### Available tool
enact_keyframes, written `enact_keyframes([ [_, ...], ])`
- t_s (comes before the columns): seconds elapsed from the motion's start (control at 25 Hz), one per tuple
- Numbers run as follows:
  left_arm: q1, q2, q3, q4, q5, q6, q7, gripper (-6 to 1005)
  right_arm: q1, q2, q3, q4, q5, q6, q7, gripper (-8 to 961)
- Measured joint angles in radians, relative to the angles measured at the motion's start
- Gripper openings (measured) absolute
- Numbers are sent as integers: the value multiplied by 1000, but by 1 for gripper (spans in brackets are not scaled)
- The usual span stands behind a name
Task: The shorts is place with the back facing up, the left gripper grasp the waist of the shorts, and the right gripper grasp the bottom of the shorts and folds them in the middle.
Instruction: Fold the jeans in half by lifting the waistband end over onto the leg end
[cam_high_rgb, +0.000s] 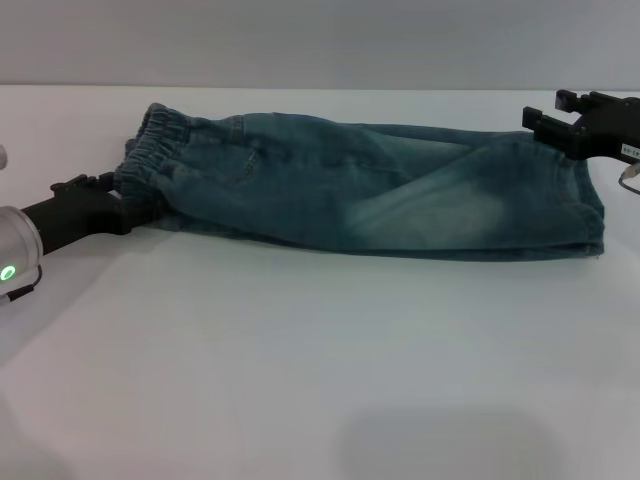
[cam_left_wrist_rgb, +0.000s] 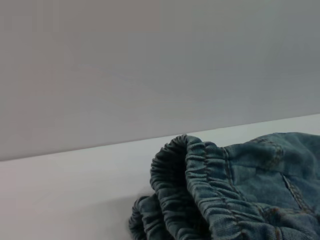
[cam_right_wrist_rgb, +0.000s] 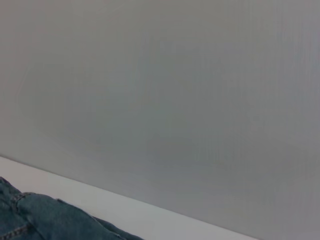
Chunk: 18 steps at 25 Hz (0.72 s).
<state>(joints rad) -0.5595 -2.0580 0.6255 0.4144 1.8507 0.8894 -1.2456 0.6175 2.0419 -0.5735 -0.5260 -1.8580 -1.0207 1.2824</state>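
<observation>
Left end effector (cam_high_rgb: 128, 203) low, reaching inward; right end effector (cam_high_rgb: 556, 112) raised, fingers parted.

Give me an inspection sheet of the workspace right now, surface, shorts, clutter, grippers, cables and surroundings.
Surface: white table, bare in front of the garment.
Job's things: denim shorts lying lengthwise across the table, already folded along their length; ruffled waistband on the robot's left, leg hems on its right.
Clutter: nothing seen.
Grippers: left gripper at the waistband's near corner, against the cloth; right gripper hovers open above the hem end.
Cables: thin loop beside the right gripper.
Surroundings: plain grey wall.
</observation>
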Motion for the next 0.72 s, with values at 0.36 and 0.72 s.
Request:
enact_keyframes([
  [0.36,-4,1,0,-14,-5,6,-14,831,-12,-2,5,0,1,1,0,553],
  [0.72,14,1,2,-14,-26,24,-11,632,-26,1,8,-11,4,-1,0,553],
])
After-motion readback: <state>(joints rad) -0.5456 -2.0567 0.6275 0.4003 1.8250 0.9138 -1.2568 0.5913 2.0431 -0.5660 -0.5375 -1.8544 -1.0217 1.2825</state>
